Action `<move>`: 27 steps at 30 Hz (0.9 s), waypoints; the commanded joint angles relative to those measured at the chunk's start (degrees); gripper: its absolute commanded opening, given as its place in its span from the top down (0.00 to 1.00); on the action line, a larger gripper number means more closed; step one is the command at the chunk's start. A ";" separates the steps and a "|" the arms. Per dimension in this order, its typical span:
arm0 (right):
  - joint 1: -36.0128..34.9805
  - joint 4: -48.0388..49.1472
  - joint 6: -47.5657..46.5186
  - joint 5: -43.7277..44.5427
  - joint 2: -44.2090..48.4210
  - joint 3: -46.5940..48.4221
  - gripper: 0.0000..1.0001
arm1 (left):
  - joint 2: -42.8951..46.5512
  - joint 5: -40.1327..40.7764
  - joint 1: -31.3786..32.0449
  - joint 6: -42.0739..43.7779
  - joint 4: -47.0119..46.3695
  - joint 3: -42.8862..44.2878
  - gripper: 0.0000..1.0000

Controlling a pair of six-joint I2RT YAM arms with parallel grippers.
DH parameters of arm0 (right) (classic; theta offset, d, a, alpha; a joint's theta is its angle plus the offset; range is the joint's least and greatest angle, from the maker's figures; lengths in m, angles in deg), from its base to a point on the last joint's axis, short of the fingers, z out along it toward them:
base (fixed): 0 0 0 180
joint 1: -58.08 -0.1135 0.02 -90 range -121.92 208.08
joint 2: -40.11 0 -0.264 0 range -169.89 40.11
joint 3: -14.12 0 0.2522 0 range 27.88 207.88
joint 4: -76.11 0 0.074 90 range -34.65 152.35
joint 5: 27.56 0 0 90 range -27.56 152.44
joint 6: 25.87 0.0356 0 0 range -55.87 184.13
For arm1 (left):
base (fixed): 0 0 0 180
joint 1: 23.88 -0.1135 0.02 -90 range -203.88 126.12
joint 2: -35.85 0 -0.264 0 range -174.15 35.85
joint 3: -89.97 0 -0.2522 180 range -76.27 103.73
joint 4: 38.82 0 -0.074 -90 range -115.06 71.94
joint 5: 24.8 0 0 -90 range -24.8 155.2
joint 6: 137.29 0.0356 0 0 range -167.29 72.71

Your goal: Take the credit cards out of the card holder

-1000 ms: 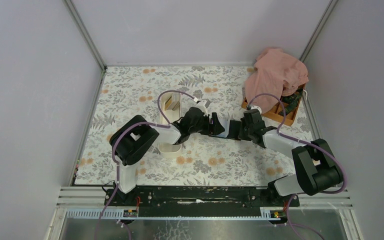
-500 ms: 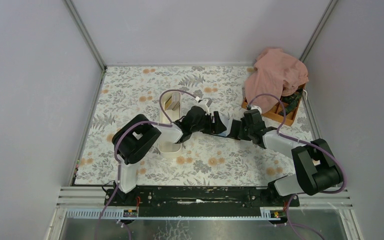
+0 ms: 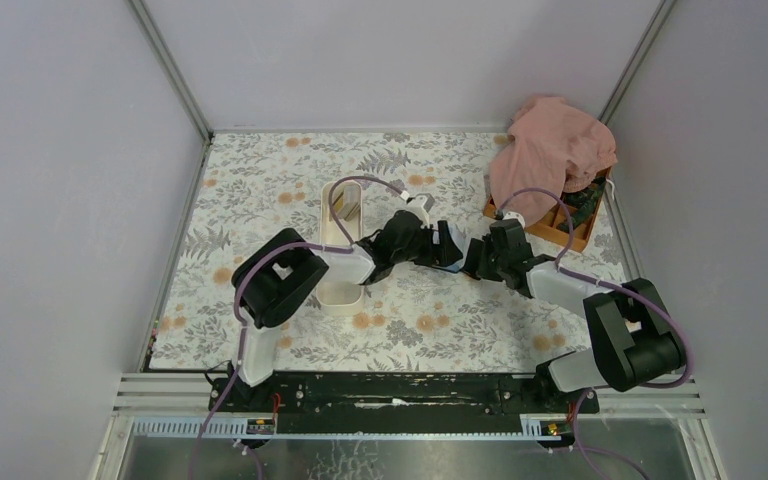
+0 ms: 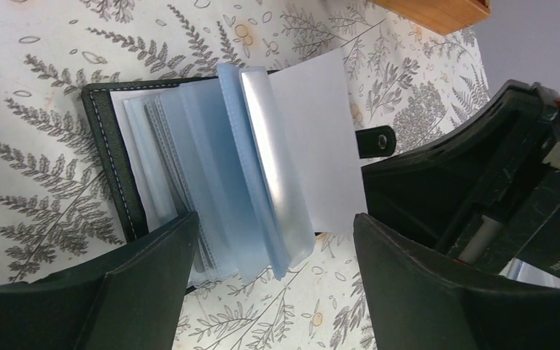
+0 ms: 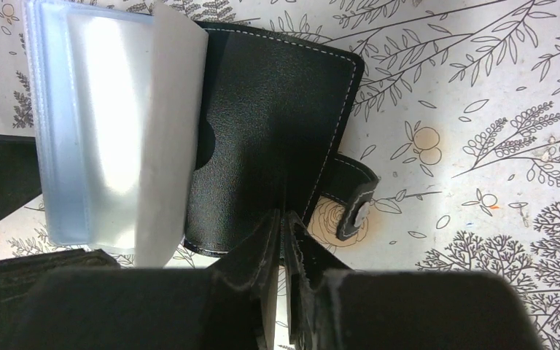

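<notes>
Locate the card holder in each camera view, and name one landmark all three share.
Top external: card holder mid-table, mostly hidden where the arms meet.
Left wrist: card holder upper centre, open, sleeves fanned.
Right wrist: card holder left of centre, black cover showing.
Shared landmark: the floral table cover.

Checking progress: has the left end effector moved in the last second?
Yes. The left end effector shifted right, away from the white tray toward the orange box.
</notes>
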 commanded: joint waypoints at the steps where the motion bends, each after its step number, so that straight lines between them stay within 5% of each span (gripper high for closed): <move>1: -0.35 1.31 1.17 -3.42 0.30 -1.07 0.87 | -0.74 -3.09 2.65 -2.09 -2.42 3.97 0.16; 16: -0.34 -0.63 2.18 -2.14 5.55 -1.98 0.87 | -2.13 -3.07 3.84 -2.76 -3.16 6.66 0.17; 23: -0.34 -7.32 2.92 0.91 19.57 -2.74 0.65 | -2.22 -3.19 3.87 -3.10 -3.96 6.70 0.17; 27: -0.31 -8.46 2.59 2.52 23.78 -2.15 0.62 | -0.65 -3.19 3.83 -2.79 -4.11 6.49 0.17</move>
